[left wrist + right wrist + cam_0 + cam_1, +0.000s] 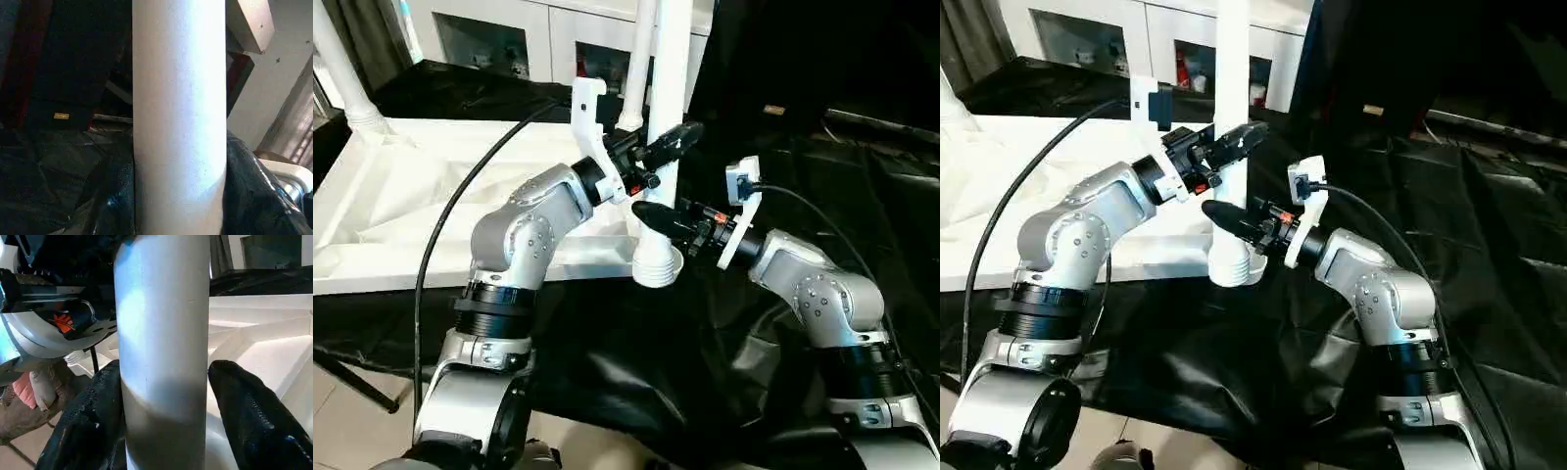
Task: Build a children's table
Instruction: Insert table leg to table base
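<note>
The white tabletop (pixel 431 196) lies underside up on the black-draped table. One white leg (pixel 671 59) stands upright at its near right corner, ribbed lower end (pixel 656 262) at the round corner socket; how deep it sits I cannot tell. My left gripper (pixel 674 142) is shut on this leg (pixel 178 117) partway up. Lower down, my right gripper (pixel 656 217) is closed on the same leg (pixel 161 357), its fingers (pixel 249 406) flanking the tube. Two more legs stand in the far left (pixel 340 69) and far right (pixel 639 59) corners.
Black cloth (pixel 862 196) covers the work table to the right and front of the tabletop. White cabinets (pixel 509 39) line the back wall. A black cable (pixel 440 225) loops from my left wrist over the tabletop. Floor shows below the table's front edge (pixel 352 411).
</note>
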